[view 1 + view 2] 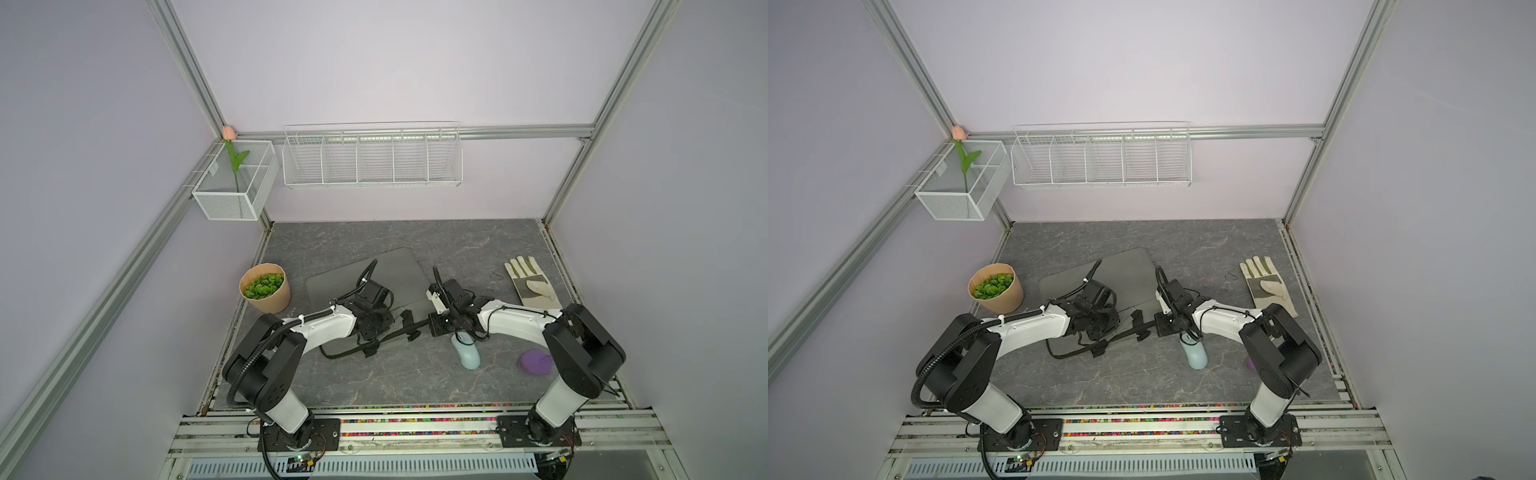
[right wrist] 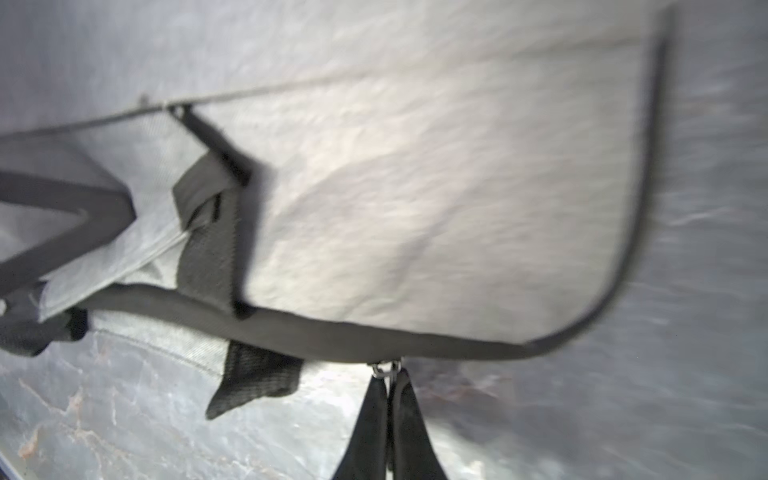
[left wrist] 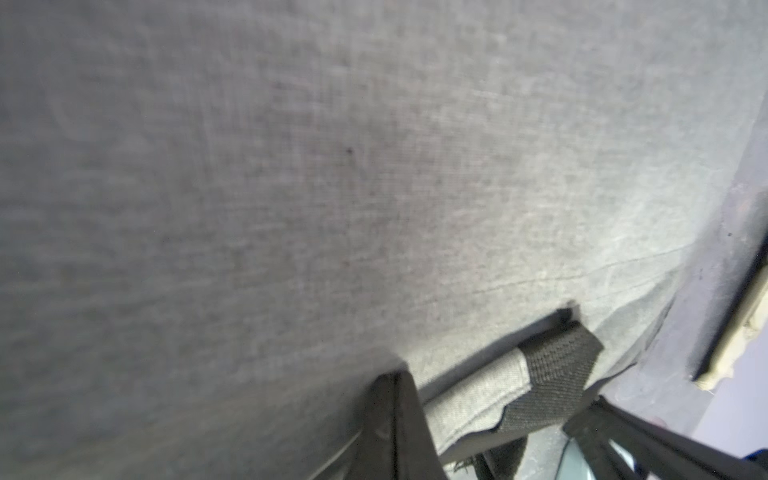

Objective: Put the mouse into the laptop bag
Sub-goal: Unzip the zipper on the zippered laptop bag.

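While R arm part-hides mouse, glove lies nr.

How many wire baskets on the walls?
2. A mesh box hangs at the far left corner, holding a tulip; a long divided wire rack hangs on the back wall. None looks hidden.

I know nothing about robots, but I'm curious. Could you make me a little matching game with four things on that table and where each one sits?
Things:
1. mouse
2. laptop bag
3. work glove
4. plant pot

Places:
A. by the left edge of the table
B. lying flat in the middle
C. right of centre, in front of the bag
D. by the right edge, fingers pointing to the back

Pairs: 1-C, 2-B, 3-D, 4-A
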Tool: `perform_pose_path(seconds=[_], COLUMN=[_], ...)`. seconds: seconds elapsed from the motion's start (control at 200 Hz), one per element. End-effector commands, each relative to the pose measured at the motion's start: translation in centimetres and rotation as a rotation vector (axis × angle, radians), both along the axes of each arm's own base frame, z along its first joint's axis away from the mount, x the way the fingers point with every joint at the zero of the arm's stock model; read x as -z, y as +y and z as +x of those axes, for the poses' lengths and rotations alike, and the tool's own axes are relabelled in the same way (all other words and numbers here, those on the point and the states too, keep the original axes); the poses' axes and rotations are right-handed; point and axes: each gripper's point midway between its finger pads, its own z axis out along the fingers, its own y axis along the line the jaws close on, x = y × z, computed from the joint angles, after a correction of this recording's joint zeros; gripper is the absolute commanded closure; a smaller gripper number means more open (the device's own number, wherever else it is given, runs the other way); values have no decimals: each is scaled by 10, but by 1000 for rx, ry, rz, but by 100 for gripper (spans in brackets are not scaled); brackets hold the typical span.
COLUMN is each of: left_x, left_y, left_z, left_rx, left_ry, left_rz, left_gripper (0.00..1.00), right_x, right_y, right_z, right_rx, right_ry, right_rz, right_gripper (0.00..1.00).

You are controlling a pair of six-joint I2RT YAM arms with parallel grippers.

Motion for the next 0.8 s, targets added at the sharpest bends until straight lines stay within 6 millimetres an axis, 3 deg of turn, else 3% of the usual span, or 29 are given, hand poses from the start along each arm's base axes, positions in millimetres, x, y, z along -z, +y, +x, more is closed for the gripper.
perform_pose_path(seconds=[0.0, 0.16, 0.57, 0.625, 0.69, 0.795], left_x=[49, 57, 55, 54, 52, 38], left_y=[42, 55, 15, 6, -4, -19], left_z=[-21, -19, 18, 24, 31, 40], left_rx=[-78, -101, -24, -13, 4, 32], left_ry=[123, 142, 133, 132, 134, 112], left_rz=[129, 122, 54, 29, -3, -57], left_gripper=[100, 100, 100, 100, 100, 100], right_x=[-3, -1, 2, 1, -2, -9], right_y=[-27, -47, -53, -53, -50, -52], right_z=[11, 33, 82, 86, 88, 92], right_rx=[48, 101, 148, 144, 125, 128], right_ry=[-19, -13, -10, -11, -6, -20], right_rz=[-37, -25, 25, 28, 48, 53], right_gripper=[93, 93, 90, 84, 64, 52])
